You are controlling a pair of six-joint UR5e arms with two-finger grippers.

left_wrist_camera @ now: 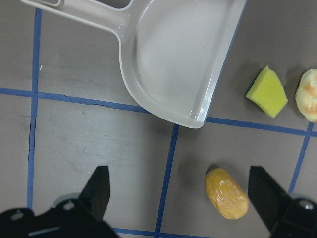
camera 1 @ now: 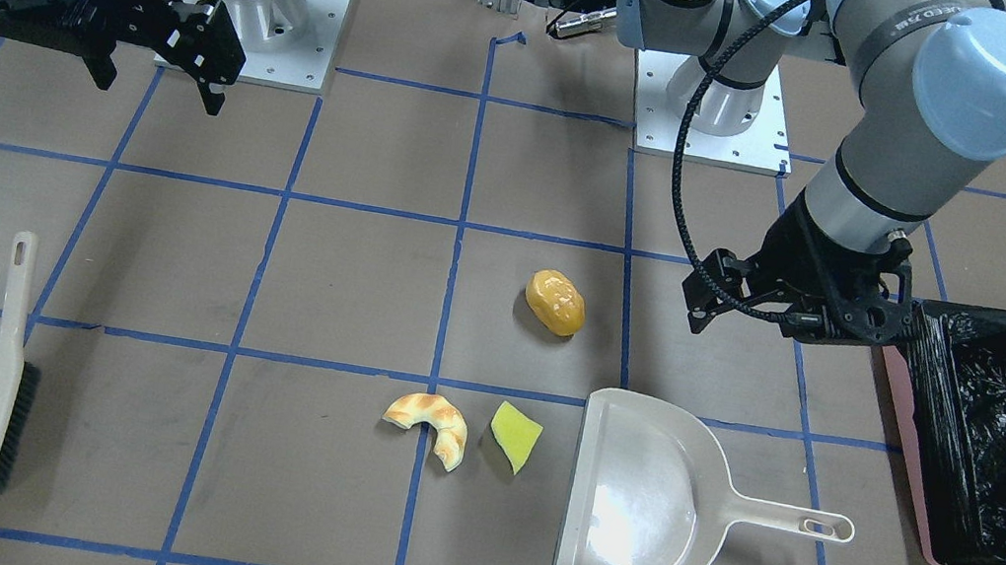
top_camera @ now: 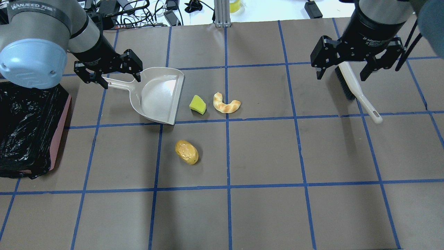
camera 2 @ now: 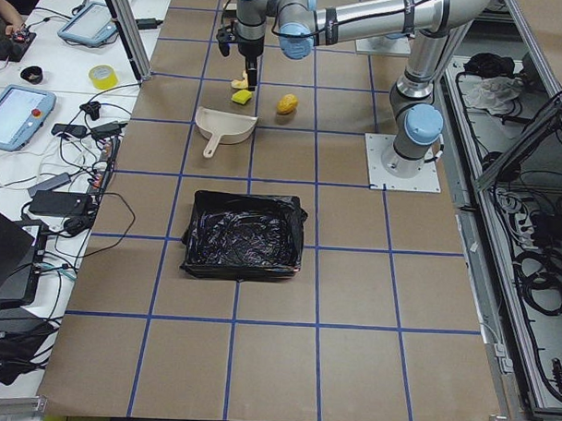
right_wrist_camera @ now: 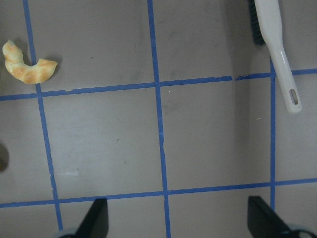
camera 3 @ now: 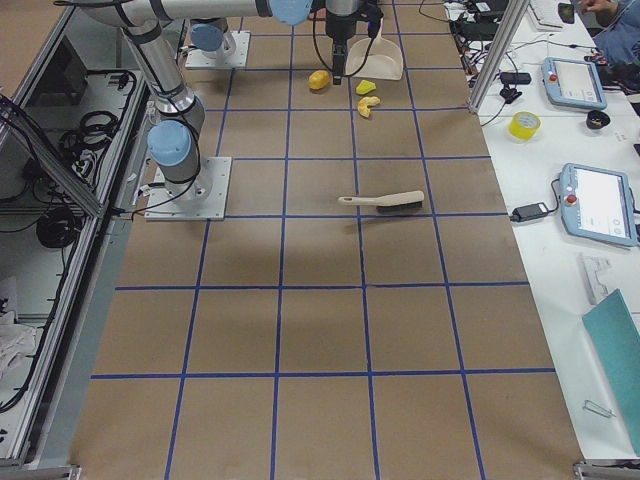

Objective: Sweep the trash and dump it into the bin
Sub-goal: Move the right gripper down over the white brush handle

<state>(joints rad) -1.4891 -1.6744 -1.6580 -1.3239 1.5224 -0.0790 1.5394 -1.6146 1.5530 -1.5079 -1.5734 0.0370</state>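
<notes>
While both arms hang above the bench point(top_camera: 263, 152), neither one holds anything, and the beige dustpan point(top_camera: 156, 95) lying flat on it makes the easiest marker. Farthest out past the dustpan's handle end, well apart from it, sits the bin point(top_camera: 26, 132), pink-sided with a crinkly black liner and none of the trash inside. The left tool point(top_camera: 120, 81) hovers by the dustpan's robot-side edge, raised off it, its jaws spread wide and empty. Just off the dustpan's open mouth lies the yellow-green wedge point(top_camera: 197, 105), near the lip but not touching it. The curved bread piece point(top_camera: 226, 105) rests just beyond the wedge, one step farther from the dustpan. The orange-yellow lump point(top_camera: 186, 152) lies apart from those two, off the mouth corner of the dustpan on the robot's side. Well away from the dustpan on its mouth side, the right tool point(top_camera: 341, 77) hangs with jaws wide apart and empty, off to the side of the white-handled brush point(top_camera: 362, 99), which lies on the bench.
</notes>
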